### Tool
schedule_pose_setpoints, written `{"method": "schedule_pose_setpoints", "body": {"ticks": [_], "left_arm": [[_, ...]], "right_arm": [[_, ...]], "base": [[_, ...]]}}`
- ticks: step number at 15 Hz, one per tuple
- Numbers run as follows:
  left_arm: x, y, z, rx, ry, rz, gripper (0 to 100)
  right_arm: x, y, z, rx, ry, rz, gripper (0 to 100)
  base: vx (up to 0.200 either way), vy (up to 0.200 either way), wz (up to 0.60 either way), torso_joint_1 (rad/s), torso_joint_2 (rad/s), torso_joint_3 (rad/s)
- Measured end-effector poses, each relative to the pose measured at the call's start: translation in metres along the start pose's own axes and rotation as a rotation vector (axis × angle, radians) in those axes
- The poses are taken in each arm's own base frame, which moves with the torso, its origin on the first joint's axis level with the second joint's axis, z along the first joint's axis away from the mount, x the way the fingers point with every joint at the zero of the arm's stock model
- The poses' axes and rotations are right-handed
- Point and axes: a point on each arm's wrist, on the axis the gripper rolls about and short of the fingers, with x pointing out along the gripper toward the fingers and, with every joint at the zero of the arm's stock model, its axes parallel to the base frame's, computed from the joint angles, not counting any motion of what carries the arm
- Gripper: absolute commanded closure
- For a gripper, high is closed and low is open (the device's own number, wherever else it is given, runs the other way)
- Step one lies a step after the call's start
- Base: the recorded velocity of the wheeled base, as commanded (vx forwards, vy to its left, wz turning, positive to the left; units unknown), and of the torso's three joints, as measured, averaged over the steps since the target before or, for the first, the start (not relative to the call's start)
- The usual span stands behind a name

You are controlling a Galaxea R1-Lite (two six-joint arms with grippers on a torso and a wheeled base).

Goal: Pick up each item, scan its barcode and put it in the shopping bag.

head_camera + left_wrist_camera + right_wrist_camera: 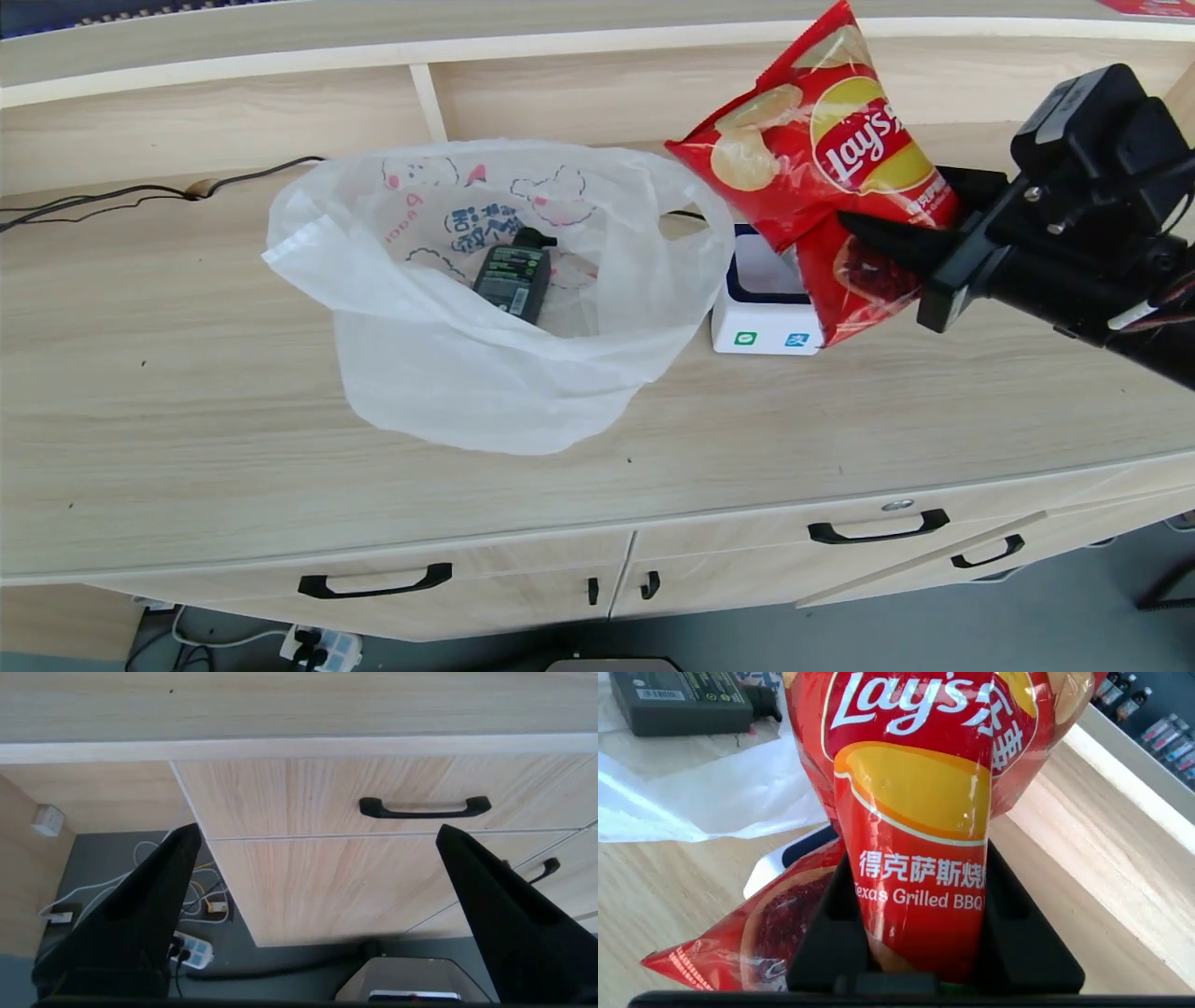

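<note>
- The right gripper (882, 233) is clamping a red foil chip bag (822, 140) above a white box scanner (761, 322).
- The left gripper (318, 829) is hanging open.
- 1 dark bottle (513, 275) is lying inside the white plastic shopping bag (448, 373).

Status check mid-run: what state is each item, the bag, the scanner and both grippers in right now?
Chip bag: held in the air, tilted, over the scanner.
Right gripper: shut on the chip bag.
Shopping bag: on the counter, mouth open.
Dark bottle: lying inside the shopping bag.
Scanner: standing on the counter beside the shopping bag.
Left gripper: open, empty, down by the drawer fronts.
</note>
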Motion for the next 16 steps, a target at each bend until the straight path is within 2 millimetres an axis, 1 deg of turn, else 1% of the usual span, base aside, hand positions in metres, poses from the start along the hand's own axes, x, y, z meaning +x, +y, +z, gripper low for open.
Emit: {"method": "schedule_pose_setpoints", "body": {"ticks": [8, 16], "left_arm": [[0.000, 0.000, 0.000, -0.005, -0.001, 0.000, 0], [0.000, 0.000, 0.000, -0.005, -0.002, 0.001, 0]], "right_arm": [[0.021, -0.004, -0.011, -0.025, 0.021, -0.005, 100], [0.024, -0.002, -0.018, -0.026, 0.032, -0.006, 100]], "base": [[0.000, 0.000, 0.00, 0.000, 0.00, 0.000], [0.000, 0.000, 0.00, 0.000, 0.00, 0.000]]}}
